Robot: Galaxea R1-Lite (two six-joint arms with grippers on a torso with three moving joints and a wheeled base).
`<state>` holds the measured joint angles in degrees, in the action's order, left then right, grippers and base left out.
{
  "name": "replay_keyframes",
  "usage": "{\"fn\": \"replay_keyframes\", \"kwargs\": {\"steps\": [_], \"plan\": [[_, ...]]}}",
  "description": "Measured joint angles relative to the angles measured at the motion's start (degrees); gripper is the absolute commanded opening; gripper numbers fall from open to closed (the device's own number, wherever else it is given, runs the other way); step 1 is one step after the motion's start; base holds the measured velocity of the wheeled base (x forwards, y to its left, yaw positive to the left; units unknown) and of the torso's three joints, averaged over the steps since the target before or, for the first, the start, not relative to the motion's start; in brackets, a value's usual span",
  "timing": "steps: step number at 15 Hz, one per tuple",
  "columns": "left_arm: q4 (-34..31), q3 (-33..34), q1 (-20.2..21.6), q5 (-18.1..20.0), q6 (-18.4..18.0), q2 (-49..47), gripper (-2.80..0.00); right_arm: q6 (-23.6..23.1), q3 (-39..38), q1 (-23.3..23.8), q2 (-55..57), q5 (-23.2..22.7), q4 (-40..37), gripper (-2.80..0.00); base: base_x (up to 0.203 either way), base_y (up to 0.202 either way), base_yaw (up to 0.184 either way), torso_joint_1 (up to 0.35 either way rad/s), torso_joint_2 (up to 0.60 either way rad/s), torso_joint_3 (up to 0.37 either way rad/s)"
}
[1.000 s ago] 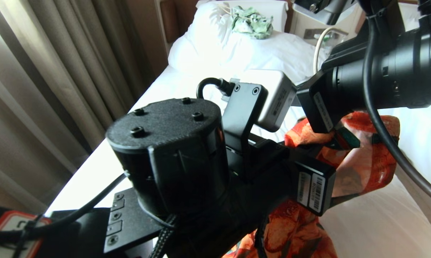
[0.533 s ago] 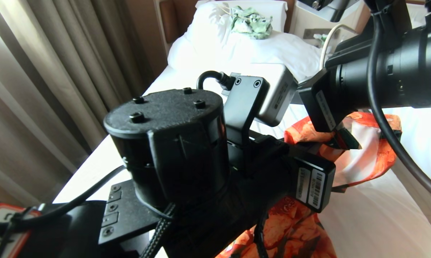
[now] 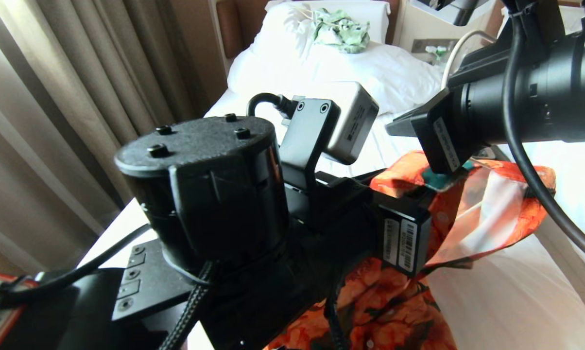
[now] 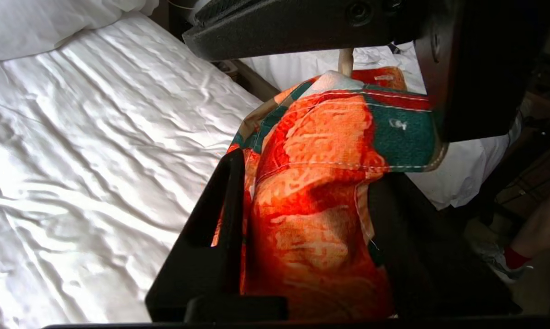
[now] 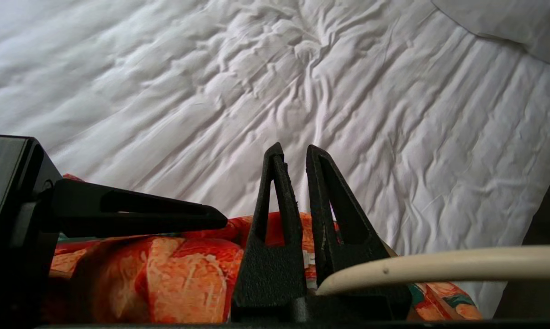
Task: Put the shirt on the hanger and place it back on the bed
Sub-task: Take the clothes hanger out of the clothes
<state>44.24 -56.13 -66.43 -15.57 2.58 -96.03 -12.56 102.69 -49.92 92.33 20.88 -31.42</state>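
Orange-flowered shirt hangs between the left gripper's parted fingers, unclamped.

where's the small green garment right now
In the head view the green garment lies on the white pillow at the far end of the bed, by the headboard, beyond both arms.

In the head view the left arm's bulky wrist covers most of the shirt and the near part of the bed; the left hand's fingertips are buried in the orange cloth; the hanger shows only as a pale bar cut off by the right wrist view's edge, its hook unseen; a person's foot is cropped at the left wrist view's edge.
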Motion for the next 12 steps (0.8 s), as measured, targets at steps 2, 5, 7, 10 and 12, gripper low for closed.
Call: {"fn": "replay_keyframes", "kwargs": {"steps": [2, 5, 7, 10, 12], "plan": [[0.3, 1.9, 0.1, 0.1, 0.0, 0.9, 0.0, 0.0, 0.0, 0.3, -0.1, 0.2, 0.0, -2.8, 0.0, 0.0, 0.0, 0.0, 0.0, 0.0], [0.3, 5.9, 1.0, 0.4, 0.3, 3.3, 0.0, 0.0, 0.3, 1.2, -0.4, 1.8, 0.0, -2.8, 0.0, 0.0, 0.0, 0.0, 0.0, 0.0], [0.3, 8.2, 1.6, 0.4, 0.5, 5.4, 0.0, 0.0, 0.8, 2.4, -0.5, 1.9, 0.0, -2.8, 0.0, 0.0, 0.0, 0.0, 0.0, 0.0], [0.3, 10.7, 1.9, 0.4, 0.4, 9.1, 0.0, 0.0, 1.1, 4.4, -0.9, 2.0, 0.0, -2.8, 0.0, 0.0, 0.0, 0.0, 0.0, 0.0], [0.2, 12.0, 1.9, 0.2, 0.4, 11.1, 0.0, 0.0, 1.2, 6.0, -1.5, 2.0, 0.0, -2.8, 0.0, 0.0, 0.0, 0.0, 0.0, 0.0]]}}
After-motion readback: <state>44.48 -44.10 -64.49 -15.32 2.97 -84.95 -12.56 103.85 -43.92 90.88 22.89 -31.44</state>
